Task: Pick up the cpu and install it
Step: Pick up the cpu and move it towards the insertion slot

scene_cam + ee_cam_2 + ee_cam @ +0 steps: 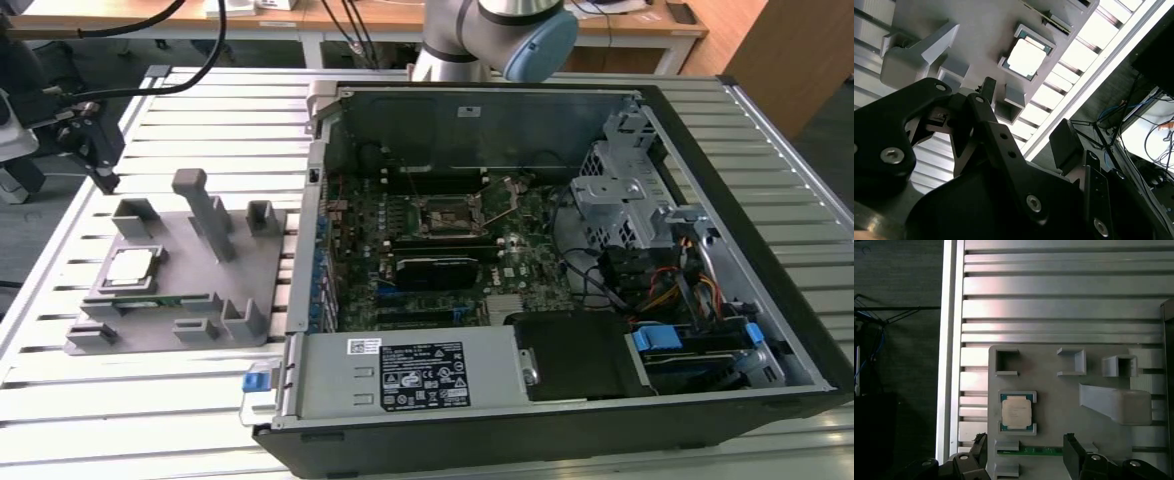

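On the grey fixture (1054, 395), the cpu (1016, 412) lies flat in its framed recess, untouched. Gripper (1025, 452) hovers nearby, fingers spread wide, holding nothing.

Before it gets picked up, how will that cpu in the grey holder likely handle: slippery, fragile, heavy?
The cpu looks thin, flat and rigid: probably stiff and light. Its metal top gleams, so it may be slippery. Raised corners of the grey holder frame it, so a sideways push likely won't slide it.
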Controlling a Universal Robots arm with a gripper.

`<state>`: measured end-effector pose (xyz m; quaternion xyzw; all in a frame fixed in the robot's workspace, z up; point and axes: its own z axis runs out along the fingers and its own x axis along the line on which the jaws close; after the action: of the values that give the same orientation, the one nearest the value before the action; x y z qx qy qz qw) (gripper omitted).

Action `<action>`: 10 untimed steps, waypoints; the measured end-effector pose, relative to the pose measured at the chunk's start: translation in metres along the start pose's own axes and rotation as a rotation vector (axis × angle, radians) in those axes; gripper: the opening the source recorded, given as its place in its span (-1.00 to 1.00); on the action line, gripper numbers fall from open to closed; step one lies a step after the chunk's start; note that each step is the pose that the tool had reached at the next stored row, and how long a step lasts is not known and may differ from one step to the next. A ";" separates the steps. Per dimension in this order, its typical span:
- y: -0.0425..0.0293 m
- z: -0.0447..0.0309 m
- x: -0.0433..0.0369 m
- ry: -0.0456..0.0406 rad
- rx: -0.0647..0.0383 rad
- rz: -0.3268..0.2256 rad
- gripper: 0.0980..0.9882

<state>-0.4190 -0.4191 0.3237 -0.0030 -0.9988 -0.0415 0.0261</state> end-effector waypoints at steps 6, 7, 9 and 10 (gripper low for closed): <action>-0.0001 0.0015 -0.0001 0.0012 0.000 0.000 0.37; -0.0001 0.0017 -0.0001 0.0013 0.000 0.000 0.37; -0.0002 0.0022 -0.0001 0.0018 0.000 0.000 0.37; -0.0002 0.0025 -0.0001 0.0020 0.000 0.000 0.37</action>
<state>-0.4190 -0.4191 0.3212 -0.0030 -0.9988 -0.0415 0.0272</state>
